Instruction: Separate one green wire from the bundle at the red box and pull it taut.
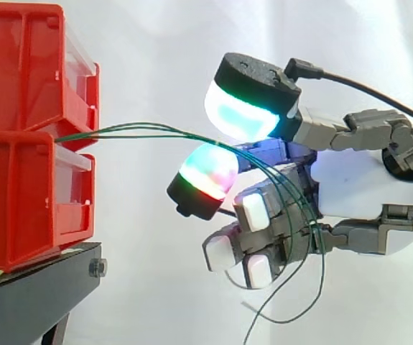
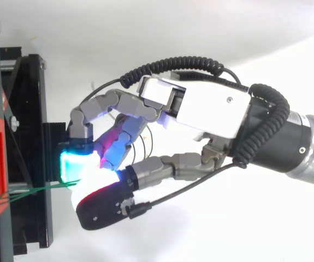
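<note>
Right of stacked red bins [image 1: 26, 194] on black stand [image 1: 34, 287], hand [image 1: 368, 180] clenched, glowing pads [image 1: 238, 111] pinching green wires [image 1: 141, 129]. Wires run from gap between bins to hand, gently bowed, loose ends drooping below curled fingers. White curtain [image 1: 156, 43] behind.

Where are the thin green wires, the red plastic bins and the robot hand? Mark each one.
thin green wires [image 1: 77, 134], side view, on the stretch just leaving the bins.
red plastic bins [image 1: 19, 208], side view, on the lower bin's side wall.
robot hand [image 2: 206, 109], top view, on the white back of the palm.
</note>
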{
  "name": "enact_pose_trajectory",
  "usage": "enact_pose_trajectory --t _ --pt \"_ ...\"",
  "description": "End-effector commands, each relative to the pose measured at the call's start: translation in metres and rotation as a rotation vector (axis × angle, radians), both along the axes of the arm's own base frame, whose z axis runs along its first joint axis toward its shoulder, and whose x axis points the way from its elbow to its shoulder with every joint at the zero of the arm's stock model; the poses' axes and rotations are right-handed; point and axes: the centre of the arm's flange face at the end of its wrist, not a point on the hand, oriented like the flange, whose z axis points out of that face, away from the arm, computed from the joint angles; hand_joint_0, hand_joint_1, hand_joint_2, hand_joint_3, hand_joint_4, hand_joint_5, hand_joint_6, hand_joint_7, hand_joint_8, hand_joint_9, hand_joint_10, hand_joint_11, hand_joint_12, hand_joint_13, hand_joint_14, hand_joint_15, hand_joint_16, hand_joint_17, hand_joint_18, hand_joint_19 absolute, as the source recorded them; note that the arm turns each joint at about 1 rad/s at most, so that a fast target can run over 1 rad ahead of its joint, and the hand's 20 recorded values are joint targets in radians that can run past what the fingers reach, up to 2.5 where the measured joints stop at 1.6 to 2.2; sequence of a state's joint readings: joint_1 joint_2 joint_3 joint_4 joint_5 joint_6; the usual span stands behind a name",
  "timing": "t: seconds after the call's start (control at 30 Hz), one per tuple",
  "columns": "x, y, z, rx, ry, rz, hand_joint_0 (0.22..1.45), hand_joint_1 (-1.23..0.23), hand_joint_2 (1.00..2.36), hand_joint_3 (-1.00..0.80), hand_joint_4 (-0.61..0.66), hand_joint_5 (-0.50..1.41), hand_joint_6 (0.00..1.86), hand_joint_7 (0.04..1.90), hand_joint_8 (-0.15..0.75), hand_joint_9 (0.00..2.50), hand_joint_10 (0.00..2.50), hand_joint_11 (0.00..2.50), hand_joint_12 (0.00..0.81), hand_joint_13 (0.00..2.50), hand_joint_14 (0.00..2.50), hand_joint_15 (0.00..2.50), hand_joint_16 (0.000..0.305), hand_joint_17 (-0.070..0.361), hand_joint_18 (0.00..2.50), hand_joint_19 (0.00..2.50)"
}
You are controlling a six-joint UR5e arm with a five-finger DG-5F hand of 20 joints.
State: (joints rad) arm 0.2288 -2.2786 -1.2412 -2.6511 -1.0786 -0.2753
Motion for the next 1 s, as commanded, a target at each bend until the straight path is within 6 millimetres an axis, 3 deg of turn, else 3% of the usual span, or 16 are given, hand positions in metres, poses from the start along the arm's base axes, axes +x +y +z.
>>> enact_pose_trajectory --t 0.0,0.2,0.37,0.73,0.97 --pt "-0.0001 -0.0005 0.0006 0.001 -0.001 -0.003 0.59 -0.57 1.00 -0.46 0.11 -0.09 0.84 1.10 0.287 1.31 0.02 0.51 0.343 1.03 0.02 0.50 0.058 0.130 0.89 0.76" --pt "0.0002 -0.0004 -0.0004 0.000 -0.001 -0.004 0.58 -0.68 1.02 -0.24 0.13 -0.09 0.84 1.22 0.294 1.31 0.02 0.52 0.351 1.03 0.02 0.52 0.058 0.131 0.90 0.77" --pt "0.0001 0.0005 0.0009 0.001 -0.004 -0.005 0.59 -0.77 1.03 -0.14 0.14 -0.11 0.88 1.18 0.299 1.23 0.02 0.52 0.349 1.00 0.02 0.52 0.059 0.133 0.87 0.76" --pt "-0.0001 0.0016 -0.0007 0.001 0.002 -0.003 0.60 -0.72 1.01 -0.42 0.15 -0.12 0.88 1.11 0.284 1.23 0.02 0.52 0.345 1.00 0.02 0.51 0.058 0.131 0.87 0.74" --pt "-0.0003 0.0015 0.0004 0.003 0.000 -0.003 0.58 -0.70 1.01 -0.42 0.16 -0.11 0.87 1.12 0.285 1.23 0.02 0.52 0.348 1.00 0.02 0.51 0.058 0.131 0.87 0.75"
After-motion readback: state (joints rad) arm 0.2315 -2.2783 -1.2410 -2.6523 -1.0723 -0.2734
